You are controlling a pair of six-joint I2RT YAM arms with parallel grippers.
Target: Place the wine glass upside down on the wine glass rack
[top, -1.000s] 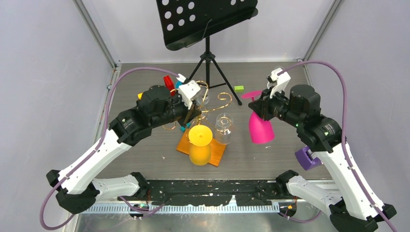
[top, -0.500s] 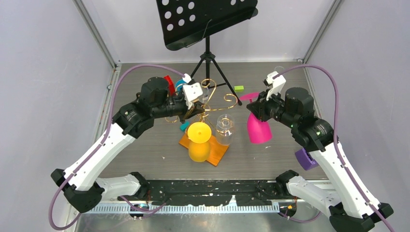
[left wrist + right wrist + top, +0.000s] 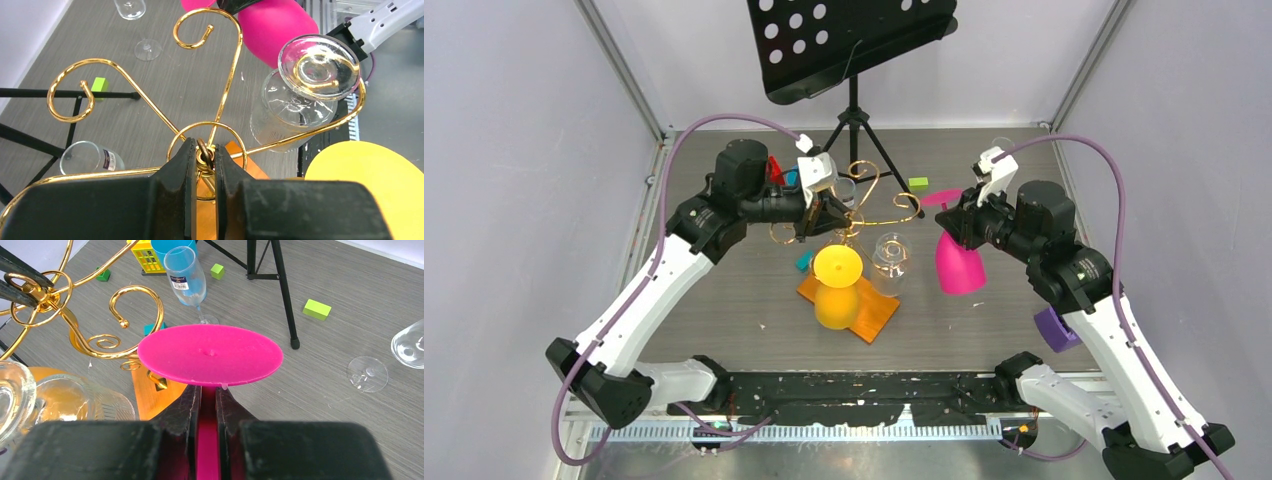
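Pink wine glass, foot up and bowl down, has its stem pinched between my right fingers. To the left of those fingers, not touching the glass, hangs the wine glass rack, held up off the bench. My left fingers pinch its gold centre ring. Beyond them, a clear glass and a yellow glass hang inverted on it.

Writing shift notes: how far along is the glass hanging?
Done: clear glass and yellow glass hang upside down on the rack. In hand: left gripper grips the rack's top, right gripper holds the pink glass inverted. Left: hooking it on.
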